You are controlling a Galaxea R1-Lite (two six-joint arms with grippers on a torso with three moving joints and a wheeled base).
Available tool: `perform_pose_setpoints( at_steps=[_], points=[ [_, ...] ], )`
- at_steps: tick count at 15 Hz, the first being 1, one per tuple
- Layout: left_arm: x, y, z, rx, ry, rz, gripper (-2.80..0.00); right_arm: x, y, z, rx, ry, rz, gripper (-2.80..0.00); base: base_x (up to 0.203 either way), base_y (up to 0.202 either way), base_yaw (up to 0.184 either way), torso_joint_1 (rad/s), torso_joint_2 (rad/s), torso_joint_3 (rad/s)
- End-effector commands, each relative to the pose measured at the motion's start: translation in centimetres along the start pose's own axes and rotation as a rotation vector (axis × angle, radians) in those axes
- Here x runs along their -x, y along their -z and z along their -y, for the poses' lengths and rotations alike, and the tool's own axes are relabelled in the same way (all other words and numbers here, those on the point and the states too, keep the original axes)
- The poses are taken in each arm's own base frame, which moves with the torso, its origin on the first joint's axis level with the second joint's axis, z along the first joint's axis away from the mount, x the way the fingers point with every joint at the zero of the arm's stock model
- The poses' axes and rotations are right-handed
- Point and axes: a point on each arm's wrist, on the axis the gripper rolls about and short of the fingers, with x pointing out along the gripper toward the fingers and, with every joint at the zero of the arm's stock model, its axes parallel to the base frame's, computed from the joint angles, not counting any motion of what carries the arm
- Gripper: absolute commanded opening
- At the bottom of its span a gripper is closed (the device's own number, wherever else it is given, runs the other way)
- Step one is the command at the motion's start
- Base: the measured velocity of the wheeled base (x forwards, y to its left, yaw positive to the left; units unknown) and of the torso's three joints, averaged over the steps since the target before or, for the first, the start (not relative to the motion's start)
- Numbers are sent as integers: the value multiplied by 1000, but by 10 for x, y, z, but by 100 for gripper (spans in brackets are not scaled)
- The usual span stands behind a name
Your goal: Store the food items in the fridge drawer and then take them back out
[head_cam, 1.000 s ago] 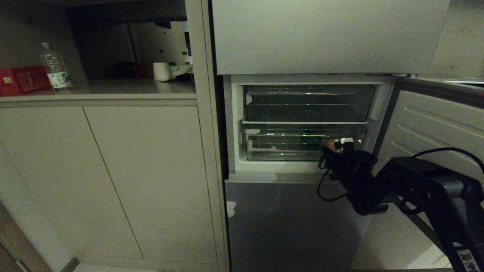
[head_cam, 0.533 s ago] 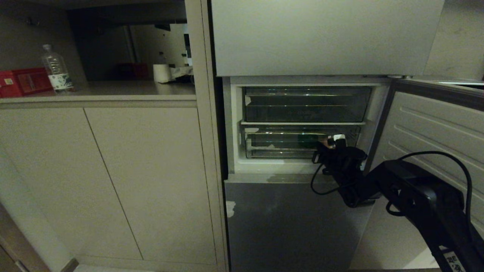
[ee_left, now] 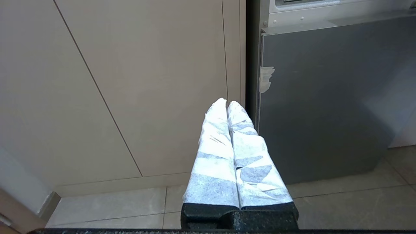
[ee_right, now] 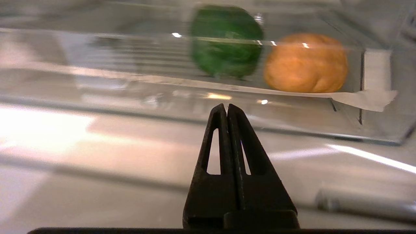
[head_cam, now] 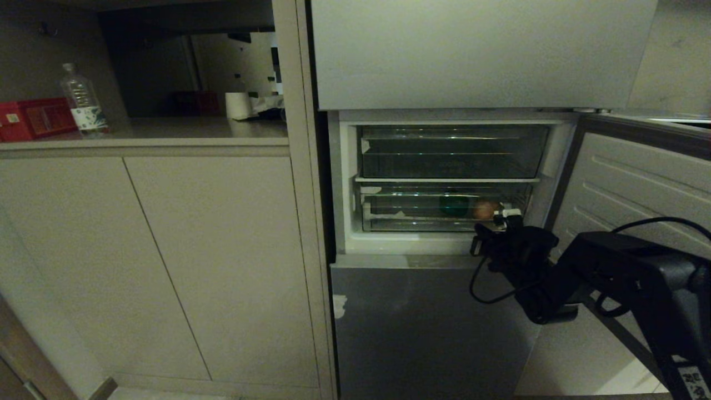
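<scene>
The fridge drawer point(head_cam: 405, 221) is the lower clear bin in the open compartment. Inside it, behind its front wall point(ee_right: 130, 97), lie the food items: a dark green one point(head_cam: 454, 204) point(ee_right: 226, 40) and a smaller tan-brown one point(head_cam: 486, 209) point(ee_right: 305, 63) to its right. My right gripper point(head_cam: 499, 222) point(ee_right: 226, 106) is shut and empty, just in front of the drawer's right front corner, below the tan item and apart from the plastic. White tape point(ee_right: 367, 97) marks that corner. My left gripper point(ee_left: 227, 103) is shut and parked low, facing the cabinet doors.
A smoky-dark tray point(head_cam: 452, 150) sits above the drawer. The open fridge door point(head_cam: 639, 178) stands close on the right of my arm. The grey lower door point(head_cam: 433, 322) is shut. On the counter to the left stand a water bottle point(head_cam: 82, 100), a red box point(head_cam: 33, 116) and a paper roll point(head_cam: 238, 104).
My right gripper has drawn back a little from the drawer front, so the tan item now shows clear of it. The view swayed slightly; the left arm kept still.
</scene>
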Motion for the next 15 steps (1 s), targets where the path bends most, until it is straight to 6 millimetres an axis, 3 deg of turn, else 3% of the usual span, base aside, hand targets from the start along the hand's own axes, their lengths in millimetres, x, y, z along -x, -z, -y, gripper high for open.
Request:
perform_pose_setpoints(
  at_steps=[1, 6, 11, 15],
  points=[
    [0, 0, 0, -1, 1, 1, -280, 35, -43, -1, 3, -5, 6, -280, 0, 0, 0, 0, 0, 0],
    [0, 0, 0, -1, 1, 1, -280, 137, -70, -5, 33, -35, -161, -280, 0, 0, 0, 0, 0, 0],
    [0, 0, 0, -1, 1, 1, -280, 251, -76, -11, 36, -82, -331, -280, 0, 0, 0, 0, 0, 0],
    [0, 0, 0, -1, -1, 1, -280, 285, -120, -11, 49, -51, -130, -280, 0, 0, 0, 0, 0, 0]
  ],
)
